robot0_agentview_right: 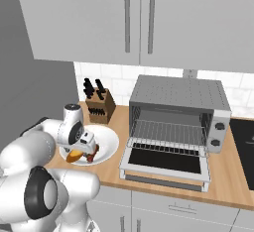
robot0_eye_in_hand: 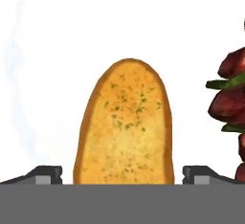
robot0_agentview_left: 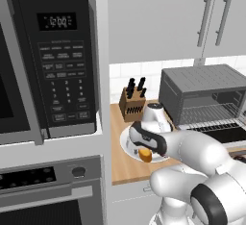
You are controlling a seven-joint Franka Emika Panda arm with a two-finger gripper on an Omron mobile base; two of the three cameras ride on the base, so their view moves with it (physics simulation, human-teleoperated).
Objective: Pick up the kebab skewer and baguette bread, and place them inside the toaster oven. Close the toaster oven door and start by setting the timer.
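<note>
The golden-orange baguette bread (robot0_eye_in_hand: 125, 127) lies on a white plate (robot0_eye_in_hand: 48, 74) and stands right between my two finger tips, which sit wide apart on either side of it. My gripper (robot0_eye_in_hand: 122, 175) is open and low over the plate. The kebab skewer (robot0_eye_in_hand: 232, 108), dark red with green bits, lies beside the bread at the right edge of the hand view. From the base, the bread (robot0_agentview_left: 145, 156) (robot0_agentview_right: 75, 156) peeks out under my hand (robot0_agentview_right: 87, 143) on the plate (robot0_agentview_right: 106, 144). The toaster oven (robot0_agentview_right: 179, 117) (robot0_agentview_left: 204, 94) stands to the right, its door (robot0_agentview_right: 166, 162) dropped open, wire rack bare.
A knife block (robot0_agentview_right: 98, 104) (robot0_agentview_left: 132, 101) stands behind the plate against the tiled wall. A black keypad microwave (robot0_agentview_left: 48, 60) and a built-in wall oven (robot0_agentview_left: 48, 190) fill the left. Cabinets hang overhead. A dark cooktop (robot0_agentview_right: 246, 144) lies right of the toaster oven.
</note>
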